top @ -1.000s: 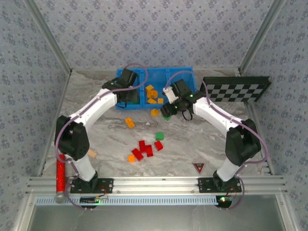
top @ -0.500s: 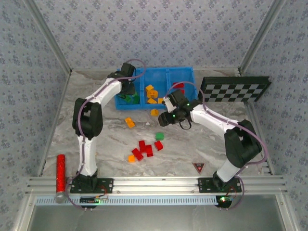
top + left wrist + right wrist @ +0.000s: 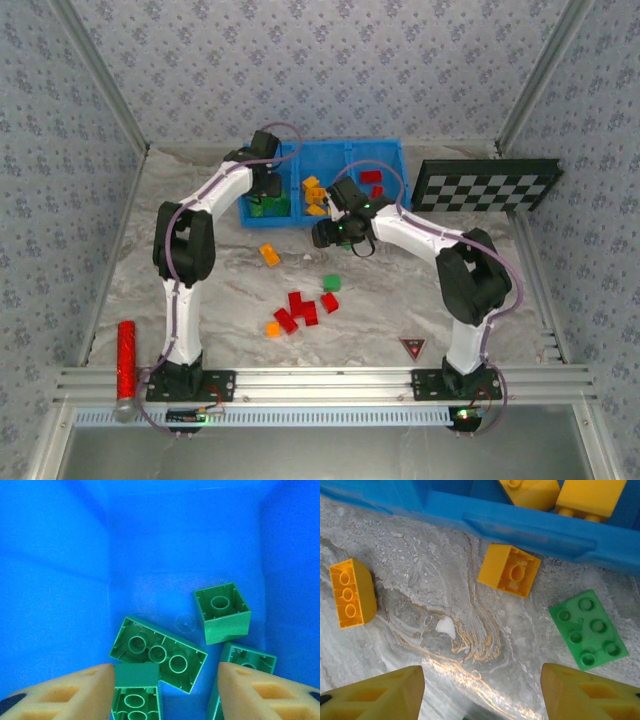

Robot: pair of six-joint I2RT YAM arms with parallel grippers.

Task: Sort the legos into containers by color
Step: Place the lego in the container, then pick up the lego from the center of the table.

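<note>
You are looking at glossy green legos [image 3: 158, 653] lying hollow side up in the blue bin's [image 3: 345, 150] left compartment. Your left gripper [image 3: 165, 675] is hovering over them, fingers spread and empty. Your right gripper [image 3: 482, 677], also spread and empty, is hanging just in front of the bin near an orange-yellow brick [image 3: 509, 570] and a green brick [image 3: 586, 629]. The left fingers are partly hiding two legos.

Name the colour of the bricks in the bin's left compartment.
Green bricks, clearest in the left wrist view.
</note>
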